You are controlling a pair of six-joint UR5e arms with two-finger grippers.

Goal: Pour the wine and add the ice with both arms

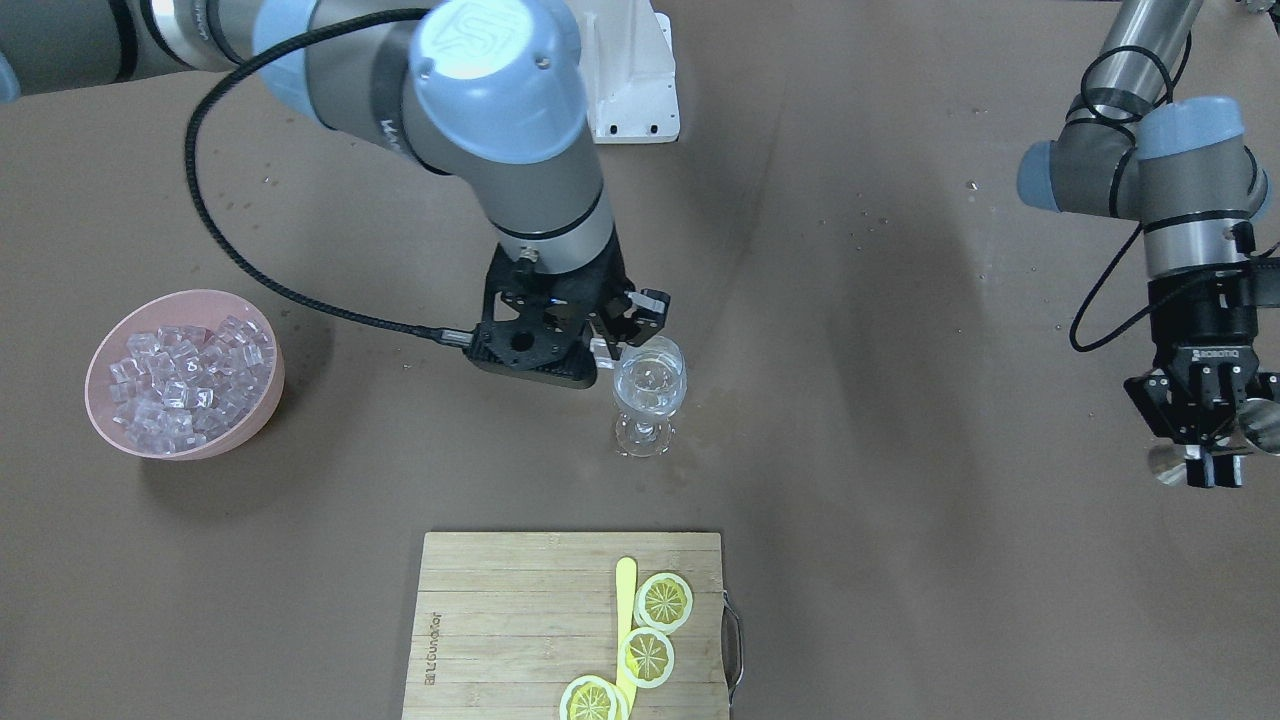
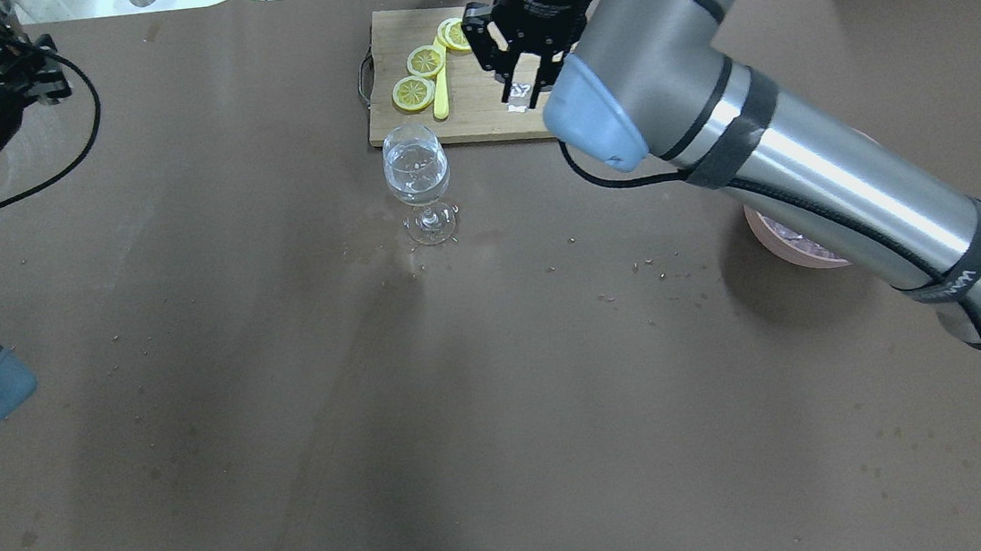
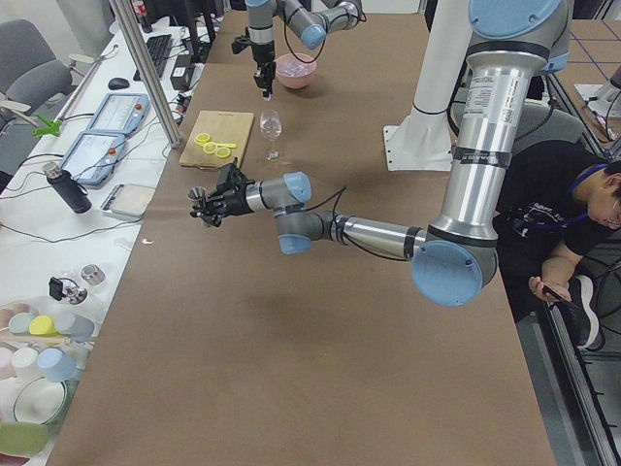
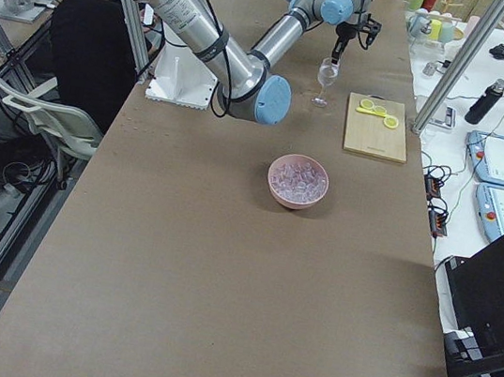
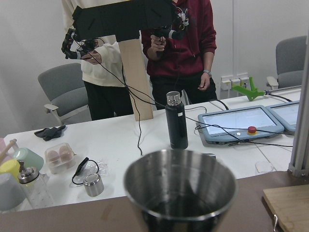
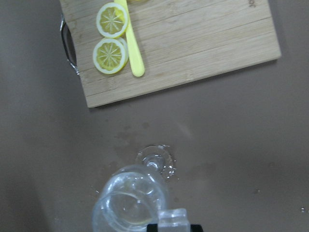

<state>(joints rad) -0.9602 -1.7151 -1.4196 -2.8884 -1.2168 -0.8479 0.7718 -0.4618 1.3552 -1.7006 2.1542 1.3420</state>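
Ice drop over the glass, poorly centred.
My right gripper (image 1: 625, 335) pinches an ice cube (image 6: 173, 217) at the wine glass (image 1: 650, 385) rim's 3 o'clock in its wrist view. If I release here, it may bounce off or tip the glass. Other ice (image 1: 185, 385) sits in the pink bowl (image 1: 268, 395) at the glass's 9 o'clock, front view. Left gripper (image 1: 1210, 455) clamps a steel cup (image 5: 179, 188).

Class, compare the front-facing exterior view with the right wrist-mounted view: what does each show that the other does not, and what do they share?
Only the front-facing view shows the pink bowl of ice, the right arm, the left arm, and the left pincer gripping a metal cup. Only the wrist view plainly shows an ice cube pinched in the right pincer at the rim of the stemmed glass. Both show that glass, the wooden board, lemon slices and a yellow stick.
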